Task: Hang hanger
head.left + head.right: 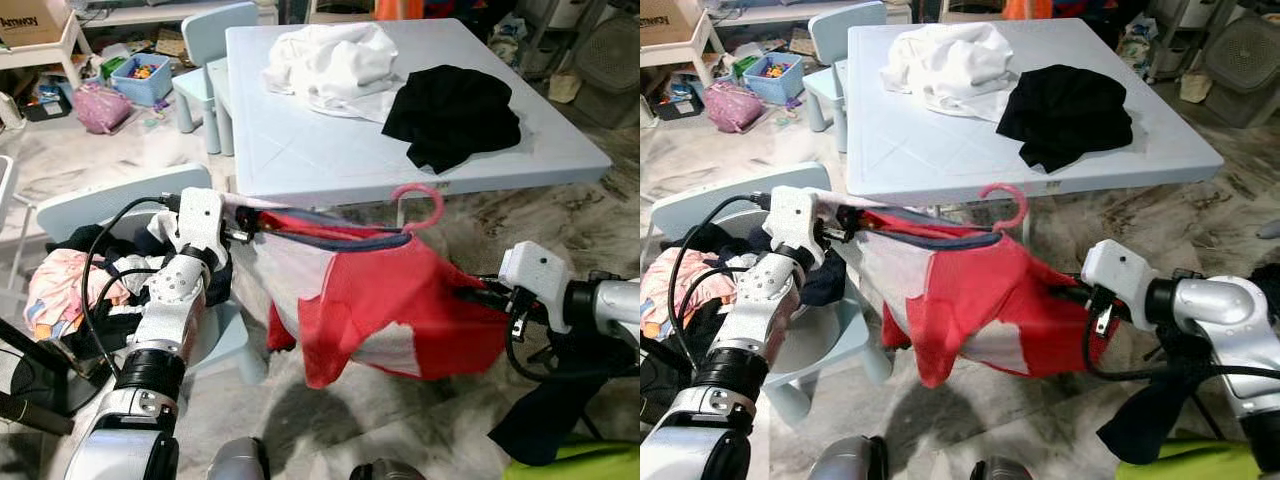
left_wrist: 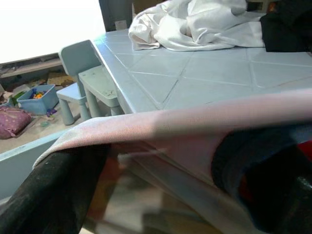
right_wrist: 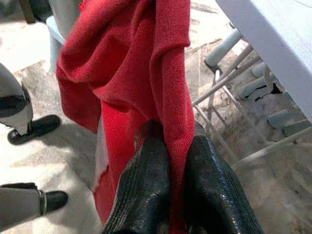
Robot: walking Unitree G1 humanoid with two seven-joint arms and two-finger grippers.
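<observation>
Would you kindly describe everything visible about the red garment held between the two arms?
The red garment looks like a knit top with pale panels and a dark blue neckline, hung on a pink hanger whose hook rises above it. It sags, stretched in front of the light blue table. The left gripper holds one end; the right gripper pinches the other.

Light blue table [image 1: 330, 150] sat at 12 o'clock, with a white garment pile [image 1: 330, 60] and a black garment [image 1: 452, 112] just beside it on top. Small blue chair [image 1: 210, 60] stood at 11 o'clock; blue toy bin [image 1: 142, 78] and pink bag [image 1: 100, 106] lay at 10 o'clock.
</observation>
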